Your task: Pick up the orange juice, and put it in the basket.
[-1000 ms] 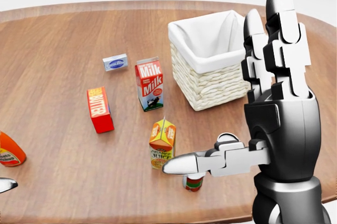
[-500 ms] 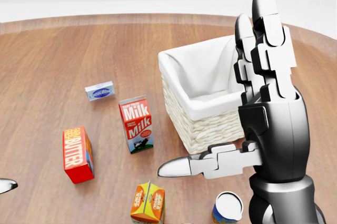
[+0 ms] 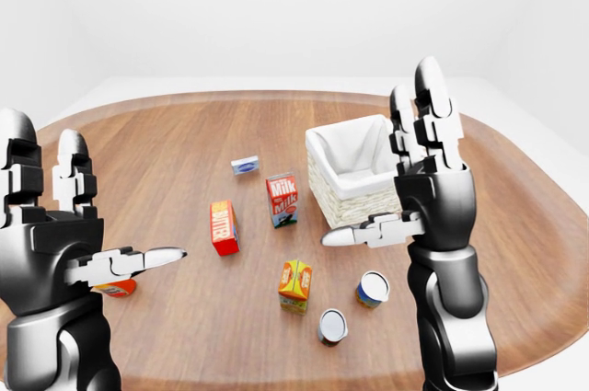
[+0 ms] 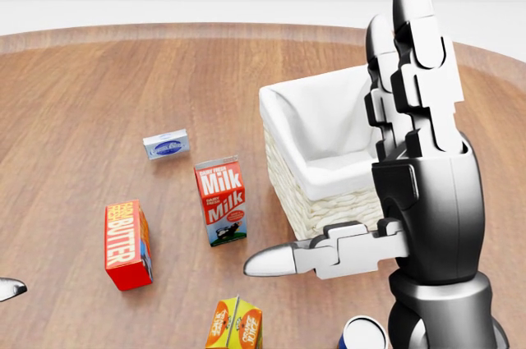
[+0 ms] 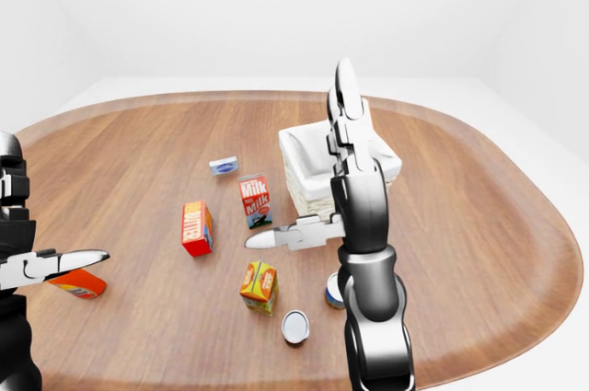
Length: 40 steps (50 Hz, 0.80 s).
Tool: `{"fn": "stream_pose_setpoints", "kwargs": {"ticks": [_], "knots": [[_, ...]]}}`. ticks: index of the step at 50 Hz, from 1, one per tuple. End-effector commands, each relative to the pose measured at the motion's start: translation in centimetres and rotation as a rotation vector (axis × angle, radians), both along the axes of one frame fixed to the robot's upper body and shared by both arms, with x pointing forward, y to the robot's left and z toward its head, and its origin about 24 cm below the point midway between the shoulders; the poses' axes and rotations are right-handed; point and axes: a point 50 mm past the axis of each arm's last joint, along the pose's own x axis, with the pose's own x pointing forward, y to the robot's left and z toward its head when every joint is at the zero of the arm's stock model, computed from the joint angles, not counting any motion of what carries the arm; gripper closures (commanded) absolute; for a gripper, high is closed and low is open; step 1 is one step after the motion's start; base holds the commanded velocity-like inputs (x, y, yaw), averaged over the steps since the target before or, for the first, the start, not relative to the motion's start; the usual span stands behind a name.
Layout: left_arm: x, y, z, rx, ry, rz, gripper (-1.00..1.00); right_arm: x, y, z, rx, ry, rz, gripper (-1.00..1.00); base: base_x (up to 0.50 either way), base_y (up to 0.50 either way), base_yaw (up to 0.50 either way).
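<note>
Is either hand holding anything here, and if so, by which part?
Nothing is held. The left hand and right hand are both raised with open fingers; the orange juice carton stands untouched on the table.

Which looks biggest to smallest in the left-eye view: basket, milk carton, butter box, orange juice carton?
1. Basket, clearly largest.
2-4. Milk carton, butter box and orange juice carton look alike; the juice sits nearer the camera, so I won't rank them.
</note>
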Motion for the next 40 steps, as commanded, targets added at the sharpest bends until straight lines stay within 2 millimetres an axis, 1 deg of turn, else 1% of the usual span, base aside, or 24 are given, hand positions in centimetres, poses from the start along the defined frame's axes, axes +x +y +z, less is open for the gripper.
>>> {"fn": "stream_pose_setpoints", "kwargs": {"ticks": [1,4,8,13,14,16,18,23,27,31,40], "knots": [[0.0,0.0,0.0,0.001,-0.001,0.000,-1.00,0.0,-0.1,0.1,0.008,-0.006,-0.005,-1.00,0.51,-0.18,0.00],[0.0,0.0,0.0,0.001,-0.001,0.000,-1.00,0.2,-0.2,0.0,0.001,0.003,-0.022,-1.00,0.43,-0.18,0.00],[0.0,0.0,0.0,0.000,0.000,0.000,-1.00,0.2,0.0,0.3,-0.036,-0.020,-0.037,-1.00,0.00,0.00,0.00],[0.0,0.0,0.0,0.000,0.000,0.000,-1.00,-0.3,1.0,0.9,-0.188,-0.072,-0.065,-1.00,0.00,0.00,0.00],[0.0,0.0,0.0,0.000,0.000,0.000,-1.00,-0.3,1.4,0.7,-0.237,-0.072,-0.061,-1.00,0.00,0.00,0.00],[0.0,0.0,0.0,-0.001,0.000,0.000,-1.00,-0.3,1.9,0.7,-0.264,-0.073,-0.056,-1.00,0.00,0.00,0.00],[0.0,0.0,0.0,0.000,0.000,0.000,-1.00,-0.3,2.6,0.4,-0.342,-0.067,-0.062,-1.00,0.00,0.00,0.00],[0.0,0.0,0.0,-0.001,0.000,0.000,-1.00,0.3,3.4,-0.4,-0.455,-0.034,-0.091,-1.00,0.00,0.00,0.00],[0.0,0.0,0.0,-0.001,0.002,0.000,-1.00,0.6,3.8,-0.8,-0.508,-0.012,-0.100,-1.00,0.00,0.00,0.00],[0.0,0.0,-0.1,-0.001,0.003,0.000,-1.00,0.5,4.2,-0.7,-0.548,-0.012,-0.097,-1.00,0.00,0.00,0.00],[0.0,0.0,-0.1,-0.001,0.003,-0.001,-1.00,0.4,5.3,-1.3,-0.657,0.012,-0.075,-1.00,0.00,0.00,0.00]]}}
